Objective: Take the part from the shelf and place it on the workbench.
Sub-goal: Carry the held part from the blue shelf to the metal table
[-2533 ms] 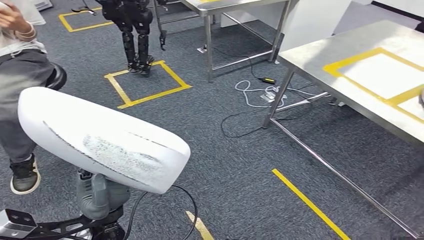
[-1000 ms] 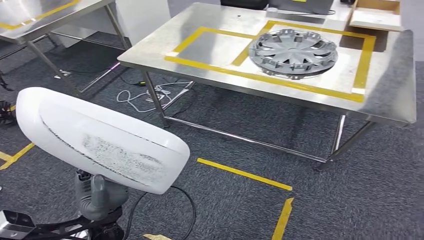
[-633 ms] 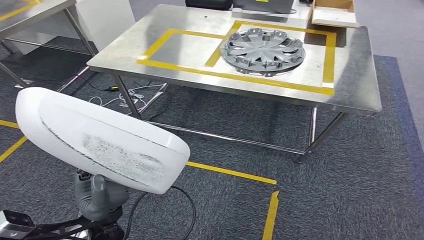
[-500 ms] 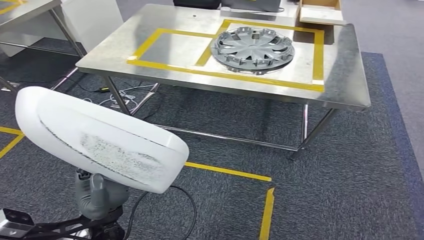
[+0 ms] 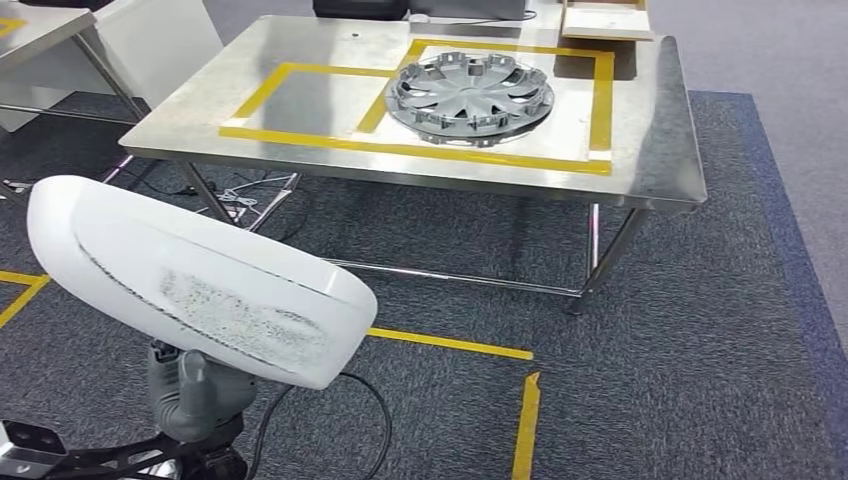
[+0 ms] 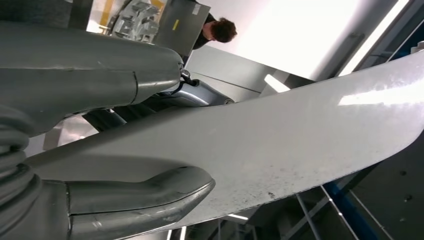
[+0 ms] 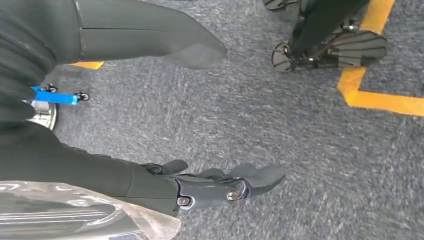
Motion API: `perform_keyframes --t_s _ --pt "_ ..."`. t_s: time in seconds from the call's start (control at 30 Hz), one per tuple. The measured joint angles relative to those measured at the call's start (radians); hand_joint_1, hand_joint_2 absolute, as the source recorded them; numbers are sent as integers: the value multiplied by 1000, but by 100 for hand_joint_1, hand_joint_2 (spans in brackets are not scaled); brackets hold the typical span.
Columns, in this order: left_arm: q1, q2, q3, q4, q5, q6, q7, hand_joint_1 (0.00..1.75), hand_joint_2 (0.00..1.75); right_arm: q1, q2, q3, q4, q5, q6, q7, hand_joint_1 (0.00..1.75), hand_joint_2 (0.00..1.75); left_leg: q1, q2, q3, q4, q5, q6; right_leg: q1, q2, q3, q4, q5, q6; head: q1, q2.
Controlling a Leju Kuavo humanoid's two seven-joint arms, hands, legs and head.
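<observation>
At the left we see the white part (image 5: 200, 275) held by our left hand (image 5: 195, 390), its thumb (image 6: 140, 197) pressed against the panel's underside, above the carpet and short of the workbench (image 5: 660, 150). On the bench lies a hubcap (image 5: 470, 97) inside yellow tape. Our right hand (image 7: 220, 187) hangs open over the floor, fingers spread.

White part (image 5: 200, 280) with grey speckled patch, silver tabletop (image 5: 660, 140) with yellow tape rectangles, grey hubcap (image 5: 468, 97), dark speckled carpet (image 5: 680, 350).
</observation>
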Motion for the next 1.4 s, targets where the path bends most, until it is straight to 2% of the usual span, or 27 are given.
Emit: perform_keyframes --t_s 0.03,0.07,0.13,0.17,0.23,0.3,0.37,0.4,0.47,0.5,0.53,0.57,0.63,0.7,0.8,0.87,0.9,0.97,1.0,1.03,1.07,1.1,1.17,1.2,1.23,1.33,1.4 --pt "0 0 0 0 0 0 0 175 175 0 0 0 0 0 0 1 0 175 0 0 -6 9 9 2 2 2 1 0 -1 -1 0 0" --pt "0 0 1 0 0 0 0 175 175 0 0 0 0 1 0 2 0 175 -1 -1 5 -21 38 7 3 4 4 0 -1 -1 0 0" --pt "0 0 1 0 1 -1 0 175 175 0 1 0 0 2 0 7 0 175 -5 -4 61 -149 110 22 6 9 8 0 -4 0 0 0" --pt "0 0 1 0 1 -1 0 175 175 -1 2 0 0 3 0 10 0 175 -7 -6 87 -211 132 28 8 11 8 1 -5 2 0 0" --pt "0 0 1 0 2 -2 0 175 175 -1 3 0 0 4 -2 17 0 175 -12 -9 108 -266 138 33 9 12 3 2 -6 11 1 0" --pt "-1 0 1 0 3 -3 0 175 175 -2 2 0 0 7 -4 22 0 175 -11 -8 109 -276 139 36 7 11 -1 2 -8 23 1 0" --pt "-1 -1 0 0 3 -4 0 175 175 -3 2 0 0 10 -5 26 0 175 -6 -6 114 -285 143 43 6 9 -17 33 -30 33 4 0" --pt "-1 -2 0 1 4 -4 0 175 175 -3 2 0 0 10 -5 27 0 175 -4 -5 116 -288 144 46 6 8 -40 78 -55 37 6 0" --pt "-1 -2 0 1 5 -5 0 175 175 -2 2 0 0 11 -4 29 0 175 -5 -2 116 -288 143 49 5 8 -104 207 -111 43 8 0" --pt "-1 -2 0 2 7 -6 0 175 175 -1 2 0 0 10 -3 31 0 175 -6 -1 116 -288 142 50 4 7 -131 256 -123 46 8 0" --pt "-1 -2 0 2 9 -7 0 175 175 -1 2 0 0 9 -3 35 0 175 -6 -1 117 -288 141 51 3 7 -144 273 -117 48 9 0" --pt "-1 -2 0 3 10 -7 0 175 175 0 2 0 0 8 -2 39 0 175 -5 -1 119 -287 139 50 2 6 -136 251 -92 50 9 0" --pt "-1 -2 0 3 12 -9 0 175 175 -2 1 -1 0 7 -1 45 0 175 -4 -2 125 -285 133 44 0 2 -78 125 -23 51 9 0" --pt "-2 -2 0 3 12 -9 0 175 175 -5 0 -1 0 6 0 47 0 175 -8 -2 126 -279 127 32 1 0 -27 27 6 43 7 0" --pt "-2 -2 1 4 13 -10 0 175 175 -3 0 -1 0 4 0 48 0 175 -9 -2 126 -276 123 20 4 1 -17 11 2 22 4 0" --pt "-2 -2 1 4 13 -11 0 175 175 -2 0 -2 0 4 0 49 0 175 -7 -3 117 -247 103 11 2 1 -13 9 2 9 2 0" --pt "-3 -2 1 4 14 -11 0 175 175 -3 0 -3 0 4 1 50 0 175 -6 -4 99 -205 80 7 1 1 -10 8 1 4 1 0" --pt "-3 -2 2 4 15 -12 0 175 175 -5 0 -5 0 4 1 55 0 175 -5 -4 37 -73 22 2 2 1 -6 8 -3 -5 -2 0" --pt "-3 -2 3 5 16 -13 0 175 175 -5 0 -6 0 3 2 58 0 175 -5 -4 7 -16 5 2 3 1 -5 8 -5 -7 -1 0" --pt "-3 -2 3 6 17 -14 0 175 175 -5 0 -7 0 3 2 61 0 175 -5 -5 -10 11 6 3 5 2 -2 8 -7 -8 -2 0" --pt "-3 -2 3 6 17 -15 0 175 175 -5 0 -7 0 3 2 64 0 175 -5 -5 -10 2 26 6 6 3 1 8 -9 -9 -2 0" --pt "-3 -2 3 6 18 -15 0 175 175 -5 0 -8 0 4 2 67 0 175 -5 -5 7 -44 63 11 7 5 5 8 -11 -8 -2 0" --pt "-3 -2 3 7 19 -17 0 175 175 -5 0 -8 0 5 3 77 0 175 -10 -6 61 -174 131 25 9 9 12 8 -17 -4 -1 0" --pt "-4 -2 3 7 20 -18 0 175 175 -6 0 -8 0 6 4 84 0 175 -13 -7 82 -225 145 30 10 10 12 9 -19 1 -2 0" --pt "-4 -2 3 7 22 -18 0 175 175 -6 1 -9 0 8 4 89 0 175 -15 -7 91 -251 146 34 10 10 10 9 -20 6 -1 0" --pt "-5 -2 3 8 24 -20 0 175 175 -6 0 -10 0 10 6 96 0 175 -15 -8 98 -269 140 39 9 8 7 6 -23 22 -1 0" --pt "-6 -3 2 8 24 -21 0 175 175 -8 0 -11 0 11 8 97 0 175 -9 -6 107 -281 142 46 9 7 -12 45 -46 32 1 0"
